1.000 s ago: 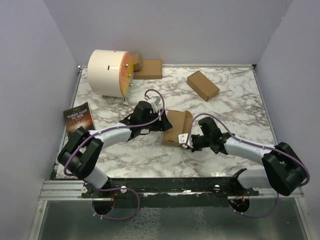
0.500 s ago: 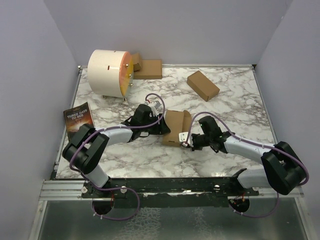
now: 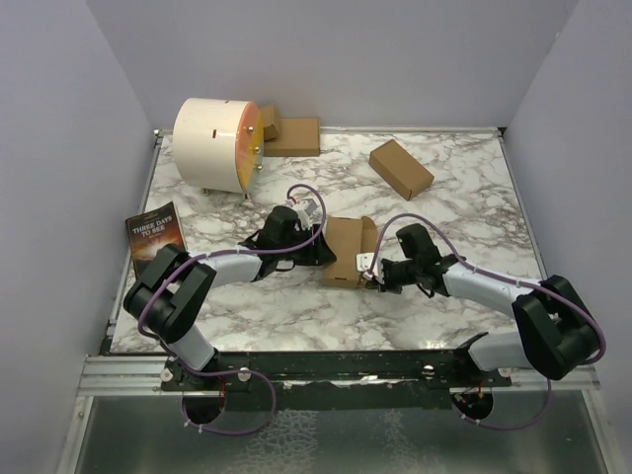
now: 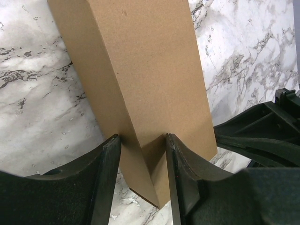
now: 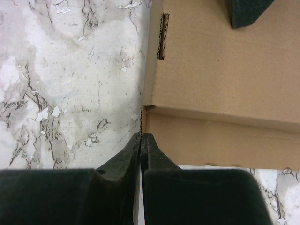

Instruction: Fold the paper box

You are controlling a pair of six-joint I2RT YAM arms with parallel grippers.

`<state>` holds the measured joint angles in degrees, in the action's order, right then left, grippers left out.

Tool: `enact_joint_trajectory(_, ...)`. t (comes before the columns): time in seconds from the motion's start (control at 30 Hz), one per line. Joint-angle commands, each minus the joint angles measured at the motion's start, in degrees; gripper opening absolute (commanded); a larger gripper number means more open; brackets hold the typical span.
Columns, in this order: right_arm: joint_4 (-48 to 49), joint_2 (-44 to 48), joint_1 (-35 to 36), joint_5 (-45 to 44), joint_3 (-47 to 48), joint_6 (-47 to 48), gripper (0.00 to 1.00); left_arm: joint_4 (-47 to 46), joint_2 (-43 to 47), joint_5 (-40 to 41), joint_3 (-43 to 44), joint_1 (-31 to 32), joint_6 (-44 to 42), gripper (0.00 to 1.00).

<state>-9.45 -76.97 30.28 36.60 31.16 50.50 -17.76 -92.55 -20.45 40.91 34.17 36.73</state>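
The paper box [image 3: 348,250] is seen in plain brown cardboard, as is the second carton [image 3: 401,168]. The table [image 3: 464,212] is patterned as white marble with grey-brown veins. The drum [image 3: 209,143] is coloured cream with a yellow-orange face, and the book [image 3: 155,233] is covered in black with pale lettering.

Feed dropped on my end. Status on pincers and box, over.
Left pincer straddling paper box end, grip unclear. Right pincer shut, tips at box corner. Box lying on table. Other carton far behind, apart.
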Motion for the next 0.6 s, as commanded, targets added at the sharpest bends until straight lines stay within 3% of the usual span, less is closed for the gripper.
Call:
enact_joint_trajectory(0.0, -2.1, -1.2, -0.6, 2.0, 1.9, -2.0, 0.01, 1.3, -1.3, -0.7, -1.1, -0.6, -1.0, 0.44)
enact_joint_trajectory(0.57, -3.6, -3.4, -1.5, 2.9, 3.5, -4.5, 0.01, 2.0, -2.6, -1.3, 0.0, -0.9, -1.3, 0.44)
